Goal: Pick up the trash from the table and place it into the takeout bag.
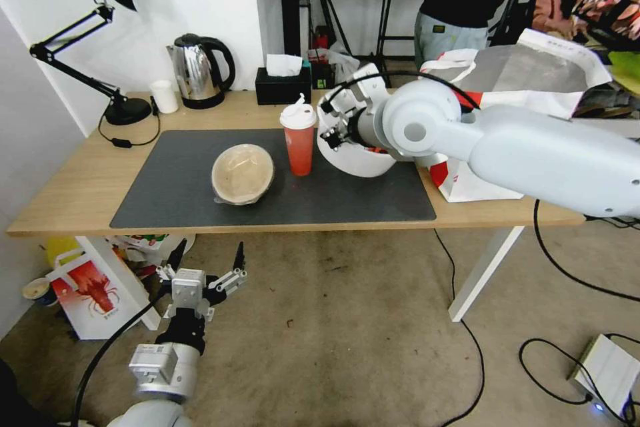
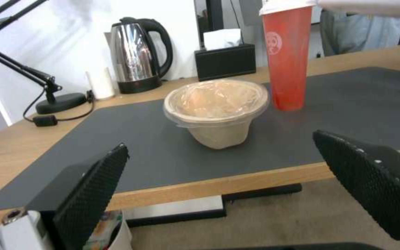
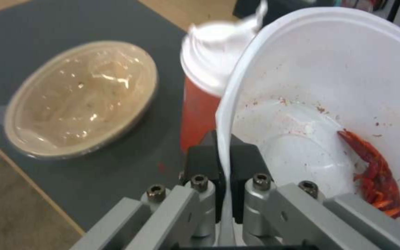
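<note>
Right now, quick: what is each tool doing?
Left tool: open, empty, low in front of the table.
Right tool: shut on the white bowl rim, bowl tilted.

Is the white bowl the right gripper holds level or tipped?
Tipped: the white bowl leans, crayfish scraps slid low, rim clamped by the right gripper.

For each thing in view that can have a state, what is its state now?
White bowl: tilted, rim pinched, crayfish scraps inside.
Right gripper: jaws shut on the white bowl's rim.
Left gripper: jaws open, empty, below the table edge.
Red cup: upright, lid on, on the mat.
Beige bowl: upright, covered with clear film.
Takeout bag: open, foil lining showing.
Kettle: lid closed.
</note>
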